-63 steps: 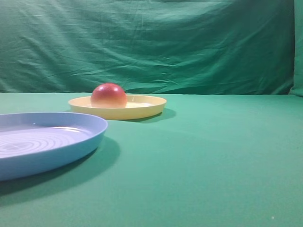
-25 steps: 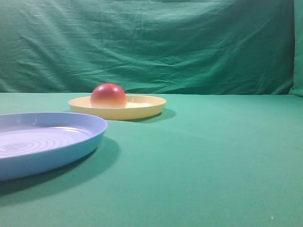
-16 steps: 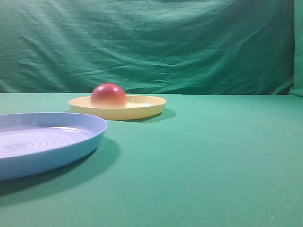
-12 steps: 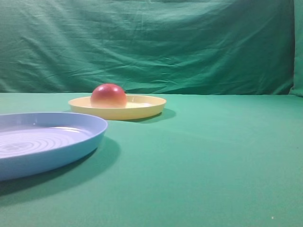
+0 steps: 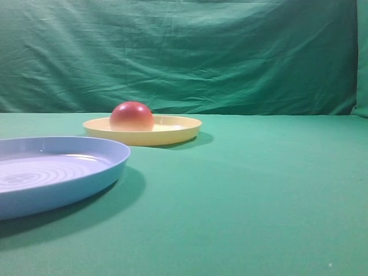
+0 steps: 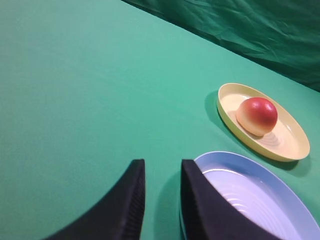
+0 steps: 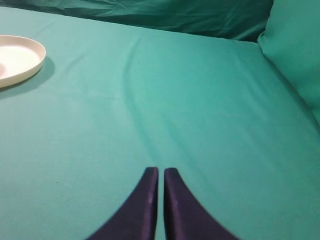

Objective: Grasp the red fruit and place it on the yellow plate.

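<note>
Well, one green cloth-covered tabletop (image 5: 259, 190) carries everything, with a wrinkled green backdrop (image 5: 184, 52) hanging behind it. Two plates sit on it, one fruit, and two claws hover low over the cloth.

Biggest of the dishes is the light blue plate (image 5: 86, 172), ringed with concentric ridges inside and holding nothing. Behind it, well apart, lies the yellow plate (image 5: 172, 133), shallow with a low raised rim. Inside that plate rests the red fruit (image 5: 131, 116), set toward the plate's left side in the high view, touching the plate floor.

From the left wrist view the fruit (image 6: 257, 116) looks smooth and glossy, deep red over its dome and paling to a yellowish tone near its base, a small bright highlight on top.

As for the left claw (image 6: 161, 170), its two dark fingers stand a narrow gap apart, gripping nothing, just beside the blue plate's rim. Meanwhile the right claw (image 7: 161, 173) has its fingers almost pressed together, empty, over bare cloth far from the yellow plate's edge (image 7: 30, 62).
</note>
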Controlling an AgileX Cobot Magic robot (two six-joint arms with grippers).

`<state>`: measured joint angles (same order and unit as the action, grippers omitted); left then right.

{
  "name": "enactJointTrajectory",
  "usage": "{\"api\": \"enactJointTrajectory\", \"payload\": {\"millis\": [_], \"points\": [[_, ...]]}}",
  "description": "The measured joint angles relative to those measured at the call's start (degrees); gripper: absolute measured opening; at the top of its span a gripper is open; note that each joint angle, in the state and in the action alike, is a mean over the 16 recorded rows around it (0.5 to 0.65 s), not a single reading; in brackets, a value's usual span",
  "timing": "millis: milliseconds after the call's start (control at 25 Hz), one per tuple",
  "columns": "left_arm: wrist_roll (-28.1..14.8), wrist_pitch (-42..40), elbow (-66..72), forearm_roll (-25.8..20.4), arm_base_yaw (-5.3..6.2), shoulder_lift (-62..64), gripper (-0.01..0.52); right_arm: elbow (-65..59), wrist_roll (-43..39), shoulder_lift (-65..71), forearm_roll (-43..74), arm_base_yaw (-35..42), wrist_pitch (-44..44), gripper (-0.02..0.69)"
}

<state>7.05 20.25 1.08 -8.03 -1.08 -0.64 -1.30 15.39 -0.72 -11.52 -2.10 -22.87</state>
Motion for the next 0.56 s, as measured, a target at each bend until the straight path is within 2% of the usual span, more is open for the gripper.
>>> {"api": "enactJointTrajectory", "payload": {"millis": [560], "points": [[0.0, 0.0, 0.0, 0.0, 0.00, 0.0, 0.157, -0.1, -0.4, 0.0, 0.0, 0.0, 0.0, 0.000]]}}
